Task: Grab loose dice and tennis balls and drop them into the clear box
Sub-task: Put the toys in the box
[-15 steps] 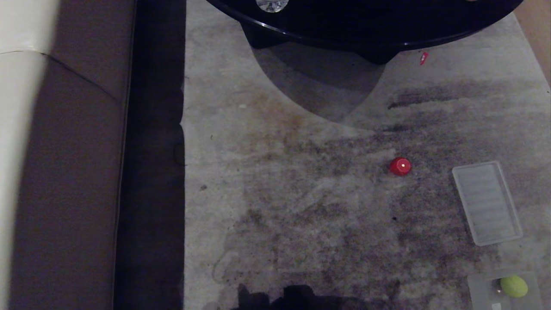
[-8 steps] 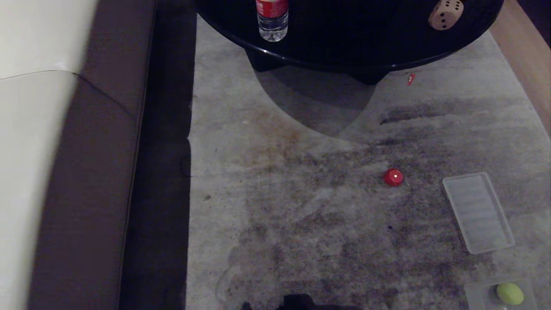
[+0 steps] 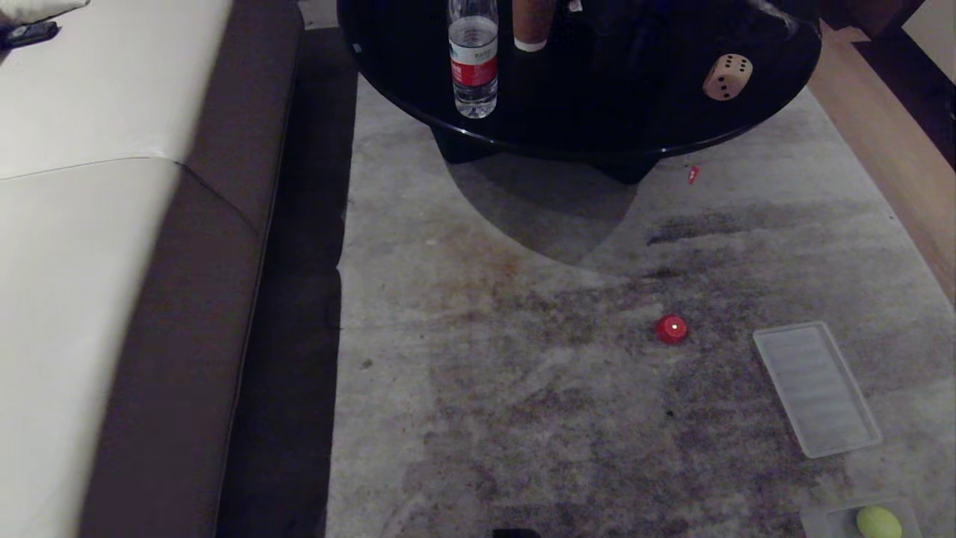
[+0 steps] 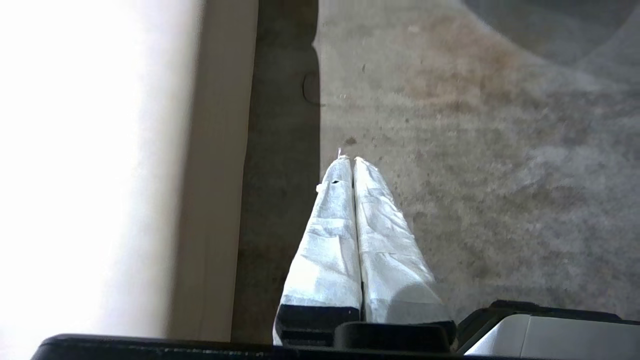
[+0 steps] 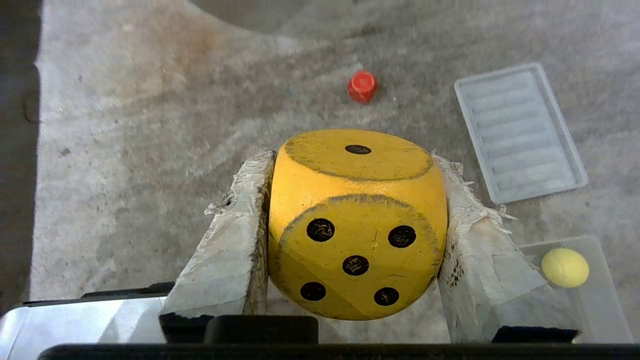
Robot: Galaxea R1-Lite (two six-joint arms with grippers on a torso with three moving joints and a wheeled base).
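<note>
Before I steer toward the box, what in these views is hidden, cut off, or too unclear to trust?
- Clear box: head view's bottom edge crops it; only a tennis ball shows inside.
- Box again: in the right wrist view the right tool, shut on the yellow die, covers one end.
- Beige die: sits on the black table; pips too small to count.
- Both arms: outside the head view.
- Small red thing on the carpet: too small to identify.

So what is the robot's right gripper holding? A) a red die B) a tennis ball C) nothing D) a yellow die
D: in the right wrist view the right gripper is shut on the yellow die, a finger pressed on each side, while the tennis ball lies in the clear box.
</note>
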